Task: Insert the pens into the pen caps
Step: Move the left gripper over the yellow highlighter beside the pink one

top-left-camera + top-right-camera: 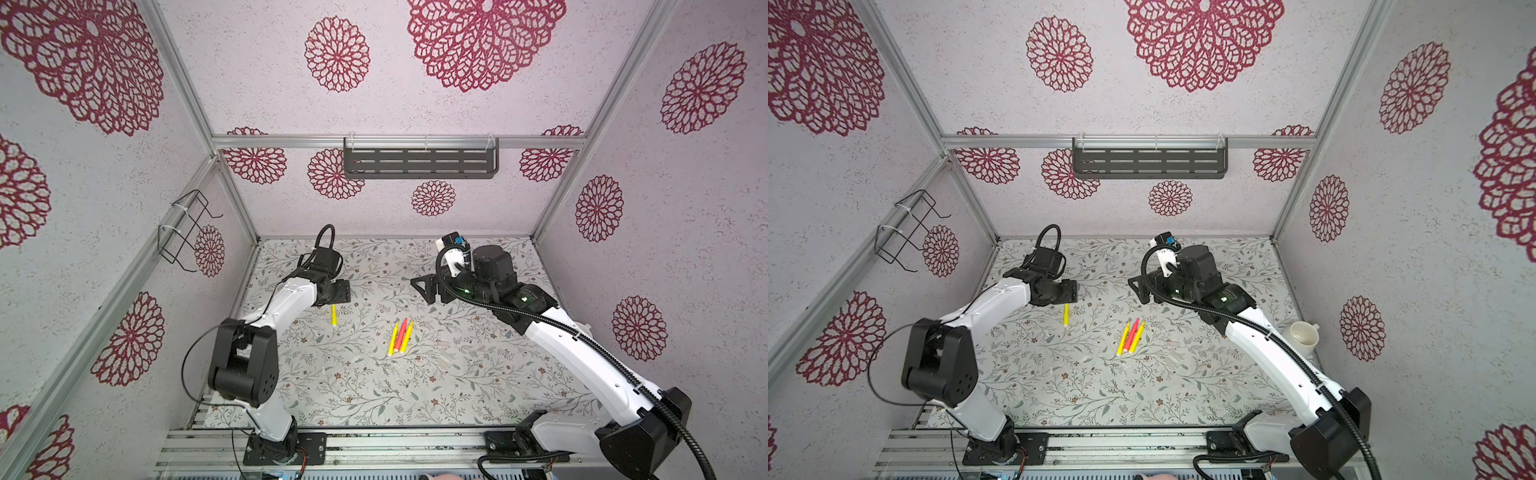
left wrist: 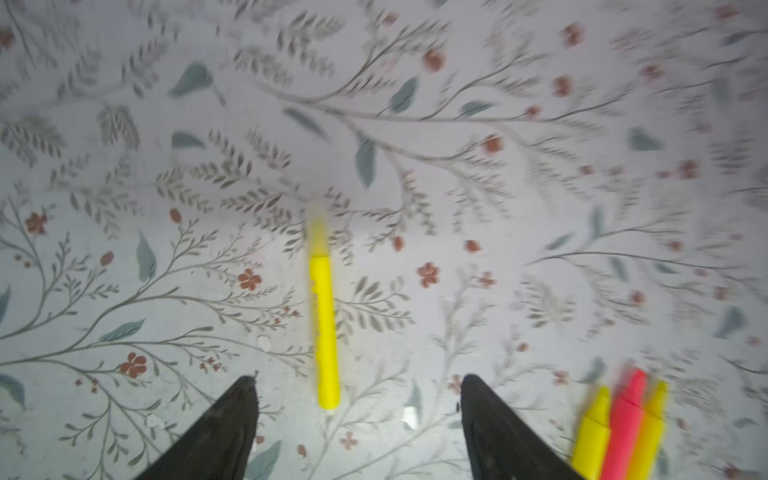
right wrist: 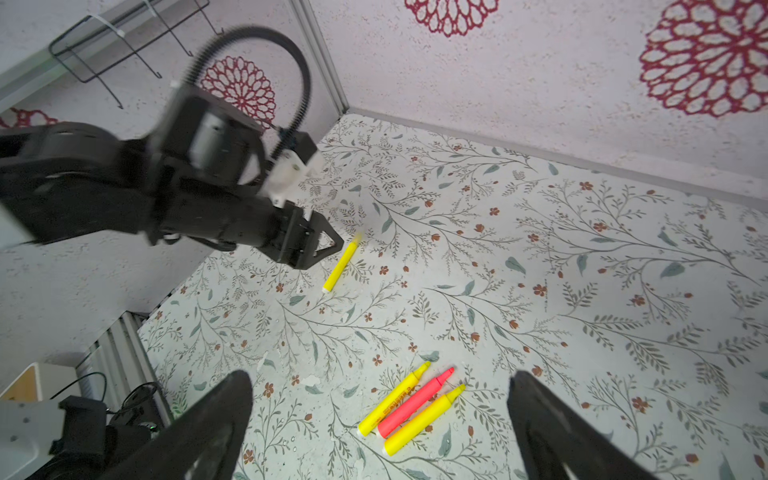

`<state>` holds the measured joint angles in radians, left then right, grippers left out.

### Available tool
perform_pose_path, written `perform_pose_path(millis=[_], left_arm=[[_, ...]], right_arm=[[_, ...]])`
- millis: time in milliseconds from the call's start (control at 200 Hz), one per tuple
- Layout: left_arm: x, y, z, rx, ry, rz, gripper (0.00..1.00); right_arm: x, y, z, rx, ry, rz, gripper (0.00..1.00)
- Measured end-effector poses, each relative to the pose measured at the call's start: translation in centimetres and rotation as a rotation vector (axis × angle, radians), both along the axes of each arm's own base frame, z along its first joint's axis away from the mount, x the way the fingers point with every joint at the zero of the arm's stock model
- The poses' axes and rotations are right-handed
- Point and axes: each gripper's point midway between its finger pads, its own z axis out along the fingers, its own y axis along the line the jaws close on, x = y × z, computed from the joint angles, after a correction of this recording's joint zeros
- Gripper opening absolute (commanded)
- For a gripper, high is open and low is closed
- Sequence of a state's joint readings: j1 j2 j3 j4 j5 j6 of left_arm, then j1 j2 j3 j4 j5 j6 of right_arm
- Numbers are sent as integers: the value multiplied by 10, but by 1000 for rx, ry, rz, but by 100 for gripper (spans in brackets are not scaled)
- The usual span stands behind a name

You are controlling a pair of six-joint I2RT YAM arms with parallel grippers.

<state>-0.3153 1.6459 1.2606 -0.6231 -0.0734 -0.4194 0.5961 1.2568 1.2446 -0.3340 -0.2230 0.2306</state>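
Observation:
One yellow pen (image 1: 333,316) (image 2: 323,316) lies alone on the floral table top. Its far end is pale and blurred in the left wrist view. My left gripper (image 2: 358,377) (image 1: 340,291) hovers over it, open and holding nothing. Three more pens lie side by side in the middle: yellow (image 3: 392,399), red-pink (image 3: 415,403) and yellow (image 3: 424,419), also seen in a top view (image 1: 1132,336). My right gripper (image 3: 380,378) (image 1: 420,287) hangs above the table behind them, open and empty. Two clear pen caps (image 1: 441,343) (image 1: 445,359) lie faintly visible right of the three pens.
A white cup (image 1: 1304,334) stands upright near the right wall, behind the right arm. A dark slotted shelf (image 1: 419,162) hangs on the back wall and a wire rack (image 1: 187,232) on the left wall. Aluminium rails (image 1: 374,444) run along the front edge.

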Motion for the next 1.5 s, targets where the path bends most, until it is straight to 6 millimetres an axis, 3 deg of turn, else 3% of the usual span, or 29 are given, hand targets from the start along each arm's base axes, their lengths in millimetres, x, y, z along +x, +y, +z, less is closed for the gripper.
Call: perform_pose_path(millis=[95,165,255,355,480,580,941,1336,1501], left_arm=[[-10,-52,48,-86,-148,-138,76],[-22,-86,61,-128,-193,-237,74],[-37,-117,54,-150,-171,-328,69],[-50,-136,24,-140,-96,-382,65],[-63,-144,-13,-100,-2,-410,61],[-68,-147,-30,-84,39,-416,58],[-92,-158,-80,4,165,-446,50],[-94,-157,-84,28,171,-431,47],[-94,-157,-85,28,173,-429,46]], right_arm=[[2,-11,-9,-11,11,-53,99],[4,-21,-16,-19,23,-98,99],[9,-38,-22,-23,33,-168,99],[15,-60,-24,-11,37,-254,99],[19,-83,-23,20,38,-329,99],[20,-91,-26,38,48,-360,99],[21,-92,-35,74,74,-373,98],[22,-89,-31,102,68,-357,97],[21,-88,-41,97,87,-353,97]])
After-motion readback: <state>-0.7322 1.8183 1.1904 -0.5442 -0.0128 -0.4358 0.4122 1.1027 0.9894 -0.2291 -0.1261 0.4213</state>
